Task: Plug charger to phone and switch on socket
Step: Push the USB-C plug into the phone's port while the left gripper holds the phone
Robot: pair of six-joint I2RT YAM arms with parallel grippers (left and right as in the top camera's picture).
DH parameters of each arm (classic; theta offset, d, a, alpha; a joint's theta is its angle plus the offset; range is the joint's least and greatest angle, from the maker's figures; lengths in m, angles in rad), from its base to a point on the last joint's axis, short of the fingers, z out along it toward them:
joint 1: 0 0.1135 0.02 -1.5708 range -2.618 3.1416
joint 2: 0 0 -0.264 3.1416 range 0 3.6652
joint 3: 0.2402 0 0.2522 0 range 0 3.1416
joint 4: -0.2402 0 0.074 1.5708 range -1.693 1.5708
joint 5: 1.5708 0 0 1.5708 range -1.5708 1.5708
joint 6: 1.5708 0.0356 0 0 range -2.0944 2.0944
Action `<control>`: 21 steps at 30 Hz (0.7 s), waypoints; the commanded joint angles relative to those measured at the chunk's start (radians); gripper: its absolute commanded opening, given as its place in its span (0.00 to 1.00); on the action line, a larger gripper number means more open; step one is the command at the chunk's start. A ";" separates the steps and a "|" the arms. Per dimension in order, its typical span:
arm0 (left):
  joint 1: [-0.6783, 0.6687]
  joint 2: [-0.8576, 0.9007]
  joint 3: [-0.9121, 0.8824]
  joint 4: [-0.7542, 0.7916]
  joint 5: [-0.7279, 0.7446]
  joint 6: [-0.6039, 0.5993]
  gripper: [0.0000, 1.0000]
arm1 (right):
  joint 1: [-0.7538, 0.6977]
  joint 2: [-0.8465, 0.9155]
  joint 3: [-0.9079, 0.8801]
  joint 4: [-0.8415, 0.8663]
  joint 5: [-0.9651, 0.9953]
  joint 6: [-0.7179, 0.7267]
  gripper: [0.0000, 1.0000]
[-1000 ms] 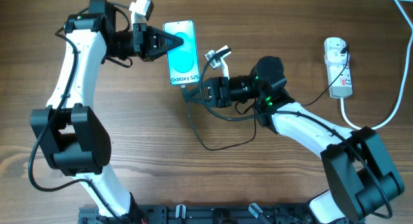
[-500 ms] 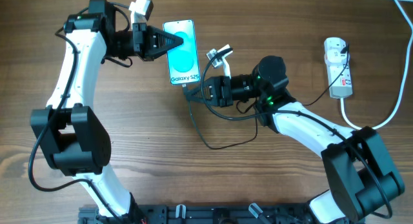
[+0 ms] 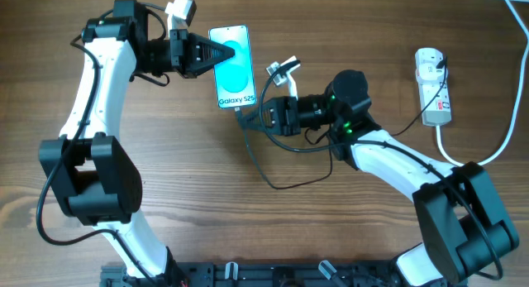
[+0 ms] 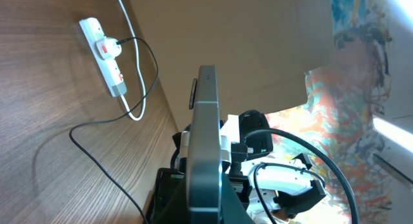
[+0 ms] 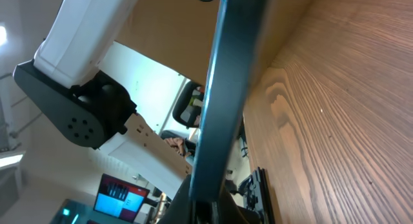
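Streaked brown wood grain on the table [image 3: 347, 246], under black, white and teal.
Bright cyan-teal phone [image 3: 232, 68] screen with white lower band and dark lettering; white socket [image 3: 434, 88] with small red mark; thin black cable [image 3: 281, 187]; thicker white cord [image 3: 496, 150]; white shells, black joints on left arm [image 3: 97, 80] and right arm [image 3: 395, 165].

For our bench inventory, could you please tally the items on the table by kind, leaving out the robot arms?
Phones: 1, the phone
Power strips: 1, the socket
Black cables: 1, the charger
White cords: 1, the white cord
Total: 4
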 commanded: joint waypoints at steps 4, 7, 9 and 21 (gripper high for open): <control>0.000 0.007 0.014 -0.011 0.029 0.001 0.04 | -0.020 0.013 0.002 -0.003 0.048 -0.031 0.04; 0.000 0.007 0.014 -0.011 0.029 0.001 0.04 | -0.020 0.013 0.002 -0.003 0.048 -0.031 0.04; 0.000 0.007 0.014 -0.011 0.029 0.001 0.04 | -0.021 0.013 0.002 -0.003 0.048 -0.031 0.04; -0.002 0.007 0.014 -0.011 0.029 0.001 0.04 | -0.024 0.013 0.002 -0.002 0.109 0.000 0.04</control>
